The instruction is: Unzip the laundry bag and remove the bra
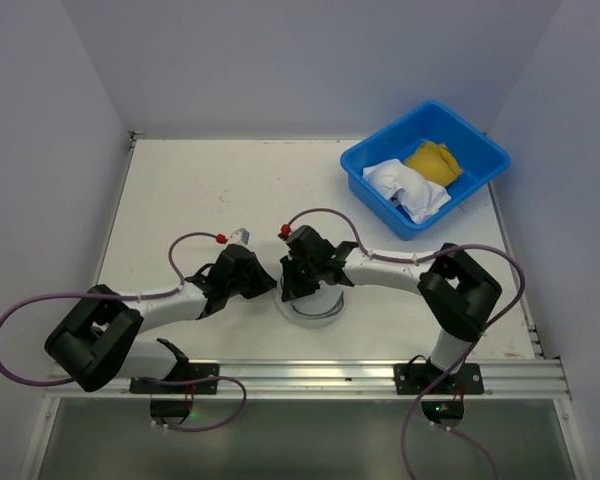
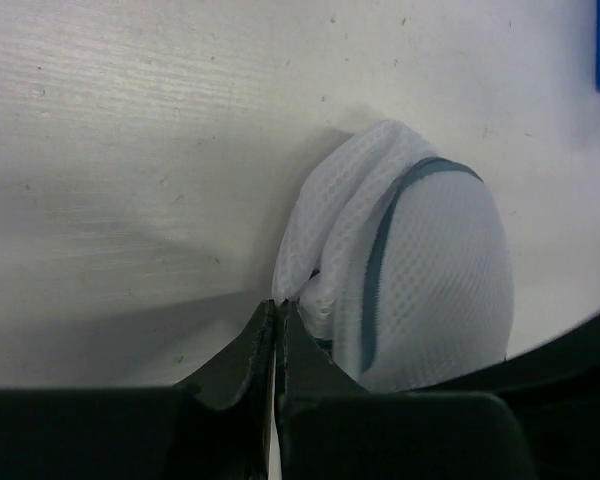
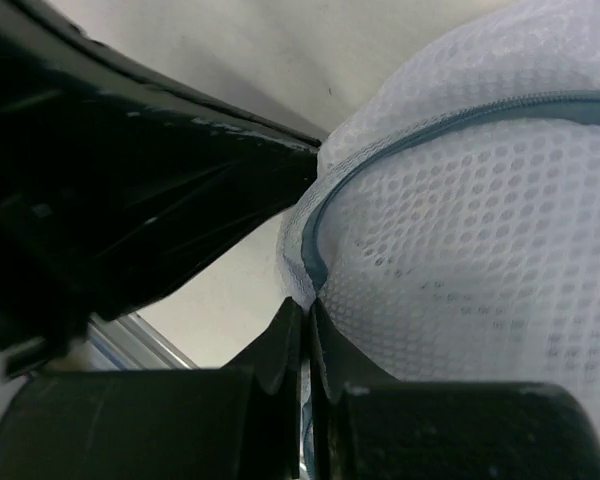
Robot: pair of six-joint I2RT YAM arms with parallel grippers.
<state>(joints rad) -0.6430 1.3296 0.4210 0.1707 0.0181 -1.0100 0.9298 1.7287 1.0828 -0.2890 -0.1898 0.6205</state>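
Note:
The laundry bag is a round white mesh pouch with a dark bluish zipper rim, lying on the table near the front edge between the two arms. My left gripper is shut, pinching a fold of the bag's white mesh at its edge. My right gripper is shut on the bag's rim, right at the bluish zipper band. In the top view the left gripper and right gripper meet tip to tip over the bag's left side. The bra is hidden; I see only mesh.
A blue plastic tub at the back right holds white cloth and a yellow item. The left arm's dark body fills the upper left of the right wrist view. An aluminium rail runs along the table's near edge.

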